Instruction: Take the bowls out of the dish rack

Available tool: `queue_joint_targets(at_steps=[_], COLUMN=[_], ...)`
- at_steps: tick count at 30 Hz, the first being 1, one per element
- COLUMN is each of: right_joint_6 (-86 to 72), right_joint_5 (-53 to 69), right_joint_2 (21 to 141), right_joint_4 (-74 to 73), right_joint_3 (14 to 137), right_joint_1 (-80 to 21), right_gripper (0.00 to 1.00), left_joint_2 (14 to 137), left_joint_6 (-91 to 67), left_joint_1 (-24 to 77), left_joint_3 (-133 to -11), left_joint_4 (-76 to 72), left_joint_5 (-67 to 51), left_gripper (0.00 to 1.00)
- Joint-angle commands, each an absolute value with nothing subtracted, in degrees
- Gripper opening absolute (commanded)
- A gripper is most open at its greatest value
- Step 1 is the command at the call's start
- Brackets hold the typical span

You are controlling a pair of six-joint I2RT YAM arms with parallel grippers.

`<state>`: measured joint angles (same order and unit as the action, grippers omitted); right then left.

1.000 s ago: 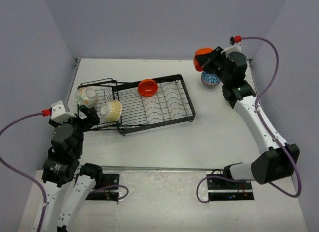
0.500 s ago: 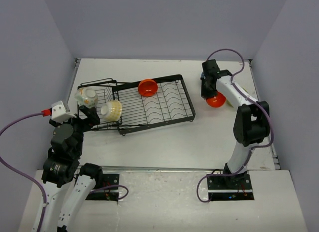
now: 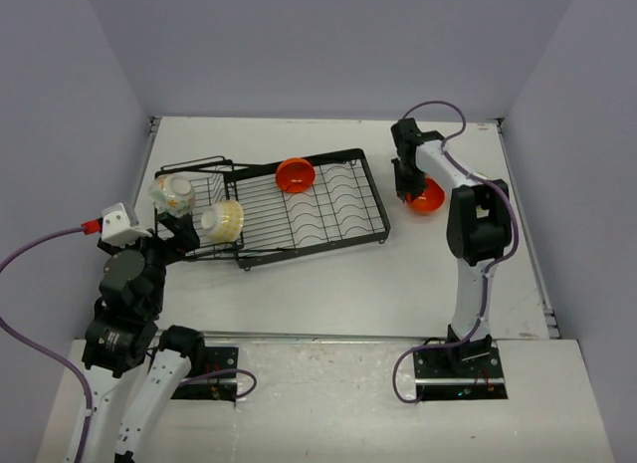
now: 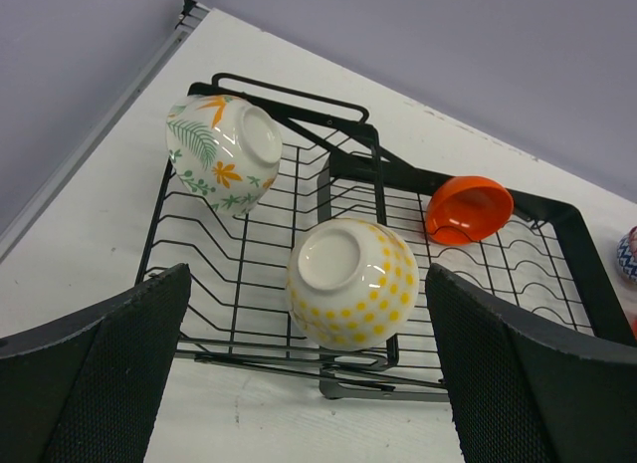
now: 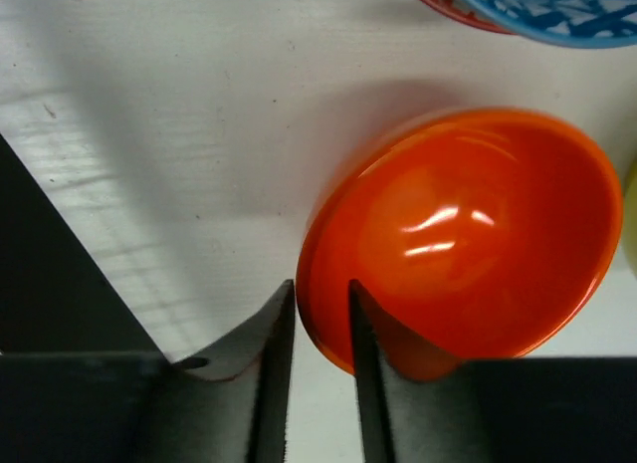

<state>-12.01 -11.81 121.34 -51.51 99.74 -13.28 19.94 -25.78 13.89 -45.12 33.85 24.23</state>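
The black wire dish rack [image 3: 328, 224] holds three bowls: an orange one [image 3: 295, 174] on edge, a cream one with yellow dots [image 3: 223, 220] and a white floral one [image 3: 171, 194], both upturned. The left wrist view shows the rack [image 4: 249, 274], floral bowl [image 4: 221, 154], dotted bowl [image 4: 351, 282] and orange bowl [image 4: 468, 209]. My left gripper [image 4: 309, 383] is open and empty at the rack's near left end [image 3: 182, 234]. My right gripper [image 3: 411, 187] is opening at the rim of a second orange bowl [image 3: 428, 197], low over the table right of the rack; its jaws [image 5: 318, 294] straddle the rim of that bowl [image 5: 468, 234].
A blue-and-white patterned bowl [image 5: 537, 5] stands just beyond the second orange bowl, and shows at the left wrist view's right edge [image 4: 627, 256]. A yellowish-green edge [image 5: 631, 214] shows right of it. Walls enclose the table on three sides.
My right arm brought the orange bowl down from the back right corner to the table beside the rack, then shifted a little left. The left arm and the rack's bowls have not moved.
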Motion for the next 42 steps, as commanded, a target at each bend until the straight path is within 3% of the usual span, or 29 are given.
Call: queue_joint_targets(at_steps=[1, 3, 4, 5, 10, 13, 17, 19, 24, 30, 33, 38, 42], right_joint_6=[-11.51, -12.13, -12.48, -12.74, -15.28, -18.00, -21.44, -17.44, 5.33, 29.41, 34.26, 37.88, 38.06], right_joint_5=[-14.68, -15.99, -17.13, -17.57, -22.22, -22.16, 5.31, 3.80, -19.37, -21.45, -18.91, -16.53, -15.65], right_joint_2=[120.41, 118.14, 116.91, 115.42, 102.17, 93.39, 87.54, 89.64, 103.93, 112.92, 117.66, 124.71, 128.58], right_joint_4=[-53.53, -52.74, -52.39, -51.51, -48.09, -36.34, -5.26, -4.92, -8.18, 4.56, 5.80, 6.06, 9.39], right_joint_3=[102.22, 101.17, 100.12, 99.67, 95.99, 87.33, 71.82, 75.73, 87.44, 89.20, 92.71, 97.46, 99.40], right_joint_1=[-13.53, -14.06, -14.41, -15.46, -21.25, -27.58, -30.40, -32.33, -39.28, -39.81, -39.64, -39.73, -39.73], right_gripper=[0.33, 0.52, 0.68, 0.99, 0.99, 0.99, 0.99, 0.99, 0.99, 0.99, 0.98, 0.87, 0.73], left_joint_2=[19.34, 19.34, 19.34, 19.42, 19.60, 20.48, 22.50, 24.16, 32.24, 49.30, 48.61, 41.94, 36.66], left_joint_6=[-24.26, -24.26, -24.26, -24.26, -24.26, -24.26, -24.00, -23.73, -22.77, -20.13, -21.53, -21.88, -22.23], left_joint_1=[13.53, 13.45, 13.45, 13.45, 13.45, 13.45, 13.45, 13.45, 13.45, 14.15, 14.94, 14.94, 14.94], left_joint_3=[-45.00, -45.00, -45.00, -45.00, -45.00, -45.00, -45.61, -45.97, -50.78, -66.08, -66.19, -59.16, -52.31], left_joint_4=[31.55, 31.46, 31.46, 31.46, 31.46, 31.55, 31.73, 31.73, 34.61, 42.00, 41.40, 36.14, 33.31], left_joint_5=[23.91, 23.91, 23.82, 23.82, 23.99, 24.17, 23.91, 23.64, 18.29, 17.56, 21.70, 23.28, 27.32], left_gripper=[1.00, 1.00, 1.00, 1.00, 1.00, 1.00, 1.00, 1.00, 1.00, 1.00, 1.00, 1.00, 1.00])
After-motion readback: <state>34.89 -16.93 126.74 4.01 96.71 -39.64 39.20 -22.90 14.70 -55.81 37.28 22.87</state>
